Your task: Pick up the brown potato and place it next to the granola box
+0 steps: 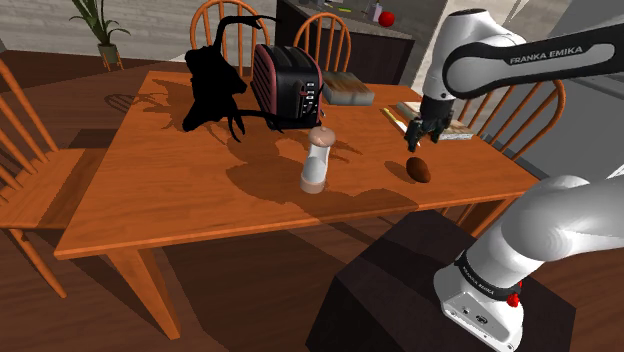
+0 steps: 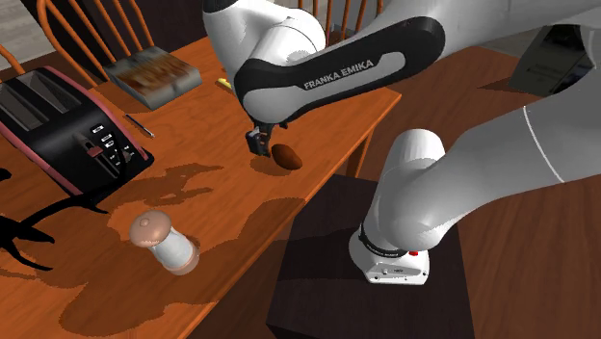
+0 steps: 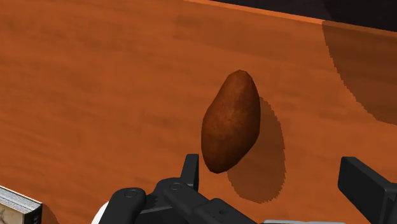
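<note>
one brown potato [image 1: 419, 170] lies on its side on the wooden table [image 1: 180, 200], close to the edge nearest the dark stand [image 1: 400, 290], with bare wood all around it. the black gripper [image 1: 417, 140] hangs just above it, at its 12 o'clock in the shoulder view, with its fingers spread wide and holding nothing. one pale grinder [image 1: 316, 160] stands at the potato's 9 o'clock, one black toaster [image 1: 288, 85] at 10 o'clock and one flat box [image 1: 347, 90] at 11 o'clock. four wooden chairs [image 1: 30, 150] ring the table.

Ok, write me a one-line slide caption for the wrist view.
Open gripper poised over the brown potato lying on the wooden table, not yet grasped.
</note>
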